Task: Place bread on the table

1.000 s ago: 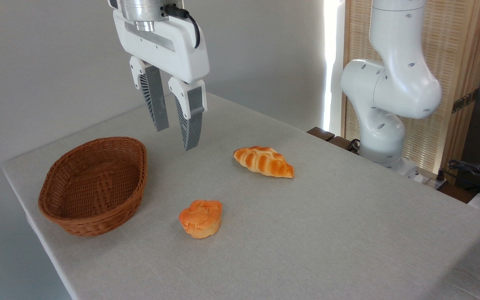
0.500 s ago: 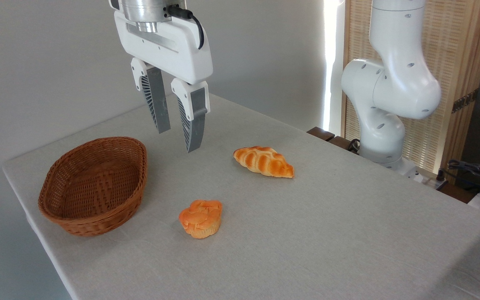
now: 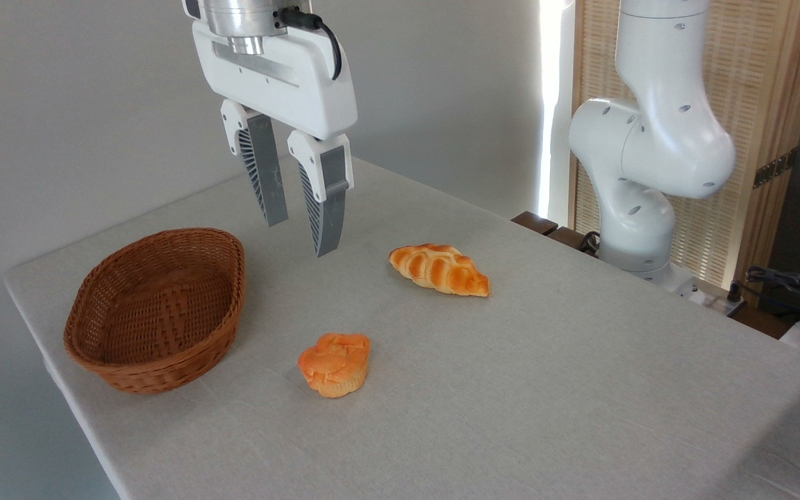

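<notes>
Lying on the desk (image 3: pixel 580 389) right of the basket (image 3: pixel 157 312), the bread (image 3: pixel 439 269) looks light, soft and squashy; gripping across its thick braided middle seems safest. The hand (image 3: pixel 301 237) hangs empty, fingers parted, above and left of it.

You see the Panda arm (image 3: pixel 650 139) in glossy white rounded shells dotted with small recessed screw holes. The gripper (image 3: pixel 301 239) has a white boxy body below a brushed silver metal flange (image 3: pixel 237 19), with a black cable (image 3: pixel 317 31) looping from its top. Each finger (image 3: pixel 327 201) is grey, ribbed and tapered, set in a white mount.
</notes>
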### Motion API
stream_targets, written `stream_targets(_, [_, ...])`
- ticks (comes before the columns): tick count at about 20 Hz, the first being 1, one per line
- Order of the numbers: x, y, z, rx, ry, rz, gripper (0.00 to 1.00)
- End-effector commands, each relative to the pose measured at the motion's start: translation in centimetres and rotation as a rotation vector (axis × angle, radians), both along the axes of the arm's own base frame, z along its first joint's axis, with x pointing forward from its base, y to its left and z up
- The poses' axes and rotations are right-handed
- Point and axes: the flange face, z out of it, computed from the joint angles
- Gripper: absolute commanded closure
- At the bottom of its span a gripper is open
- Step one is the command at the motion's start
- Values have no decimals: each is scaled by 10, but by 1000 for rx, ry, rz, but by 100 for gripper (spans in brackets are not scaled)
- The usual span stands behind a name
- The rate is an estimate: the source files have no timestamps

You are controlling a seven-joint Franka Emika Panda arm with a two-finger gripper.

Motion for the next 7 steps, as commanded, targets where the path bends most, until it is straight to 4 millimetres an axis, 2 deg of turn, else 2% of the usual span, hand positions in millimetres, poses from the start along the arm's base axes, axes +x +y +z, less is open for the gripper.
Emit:
stream_targets(1, [0,1,2,13,10,18,0])
stream_targets(7, [-2,1,0,15,33,8,0])
